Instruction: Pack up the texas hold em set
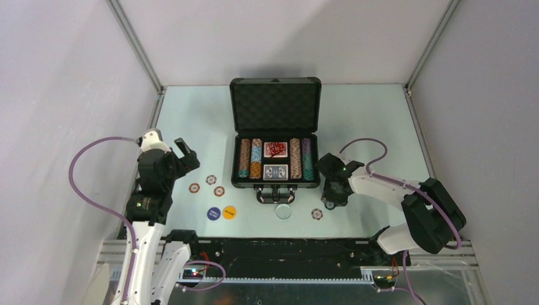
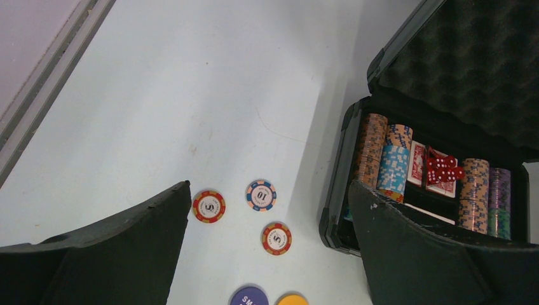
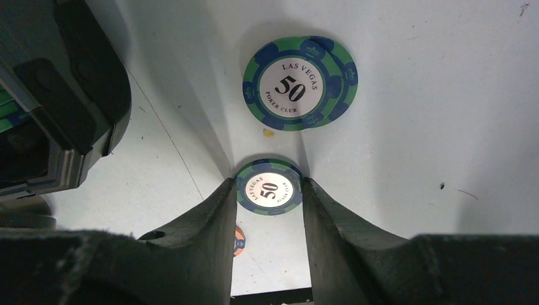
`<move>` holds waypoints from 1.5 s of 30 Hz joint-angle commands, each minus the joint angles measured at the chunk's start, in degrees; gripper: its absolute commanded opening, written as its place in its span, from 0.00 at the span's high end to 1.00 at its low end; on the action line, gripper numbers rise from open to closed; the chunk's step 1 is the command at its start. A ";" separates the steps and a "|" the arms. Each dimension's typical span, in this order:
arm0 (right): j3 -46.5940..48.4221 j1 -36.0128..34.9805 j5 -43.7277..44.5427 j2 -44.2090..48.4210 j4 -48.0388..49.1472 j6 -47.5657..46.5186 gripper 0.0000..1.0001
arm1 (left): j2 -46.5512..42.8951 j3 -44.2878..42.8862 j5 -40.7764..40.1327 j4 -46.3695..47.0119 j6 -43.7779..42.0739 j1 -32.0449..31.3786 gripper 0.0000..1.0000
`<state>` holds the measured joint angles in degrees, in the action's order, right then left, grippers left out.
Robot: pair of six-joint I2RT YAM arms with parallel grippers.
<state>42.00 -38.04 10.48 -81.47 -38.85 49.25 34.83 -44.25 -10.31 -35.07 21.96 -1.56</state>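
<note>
Black hard case [image 1: 274,105] with egg-crate foam lid, striped chip stacks [image 1: 250,159] inside, left gripper [image 2: 270,185] spread wide, empty, right gripper [image 3: 267,183] half-shut around a round green-and-blue 50 chip [image 3: 267,192], grip unclear

Your left arm [image 1: 143,254] and right arm [image 1: 381,184] pair white links with black joints, black fingers [image 2: 114,254] and looping purple cables [image 1: 108,138].

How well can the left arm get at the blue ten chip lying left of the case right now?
Probably yes. The left pincer hangs open above the blue ten chip, which lies flat on the table, apart from the two red chips and the case.
</note>
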 commanded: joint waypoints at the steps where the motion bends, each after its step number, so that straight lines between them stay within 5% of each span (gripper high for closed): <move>1: -0.58 1.34 -1.17 0.43 -1.70 -0.48 0.59 | -0.46 0.14 -0.18 1.22 -1.34 0.42 0.02; 21: 9.21 11.96 -1.38 0.94 -4.22 -8.38 0.54 | -0.38 0.13 -0.36 1.17 -1.30 0.42 0.02; 33: -1.69 27.72 -5.34 9.40 -2.27 -10.83 0.46 | -0.17 0.05 -0.12 1.21 -1.30 0.42 0.02; 45: -6.25 34.99 -6.62 5.80 2.65 -13.25 0.59 | -0.03 0.00 -0.09 1.23 -1.31 0.42 0.02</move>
<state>36.56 -3.25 4.14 -74.32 -38.87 36.99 34.83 -44.25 -10.31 -35.07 21.96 -1.56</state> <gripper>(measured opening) 0.422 0.985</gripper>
